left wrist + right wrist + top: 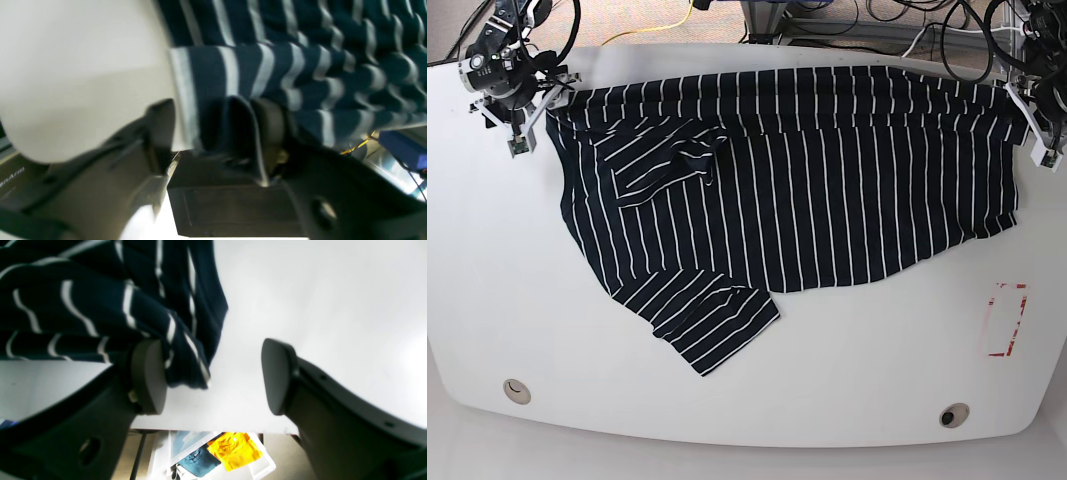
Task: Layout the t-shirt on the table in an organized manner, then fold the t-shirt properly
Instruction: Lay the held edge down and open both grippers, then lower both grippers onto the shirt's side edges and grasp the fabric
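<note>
The t-shirt (797,180) lies spread on the table (527,320), along its far edge. The right gripper (213,376) stands wide at one far corner of the shirt, cloth touching one finger. The left gripper (213,133), at the other far corner, is also parted, with a fold of cloth between its fingers.

dark navy white-striped t-shirt (807,190) spread rumpled across white table (527,300), one sleeve folded under

right gripper (213,376): matte black moulded fingers (148,376) with rounded oval pads, a hole through each finger body. left gripper (220,123): same black fingers, blurred, above a dark rectangular block. in the base view both wrists show white brackets, silver-black housings, and looped black cables.
</note>
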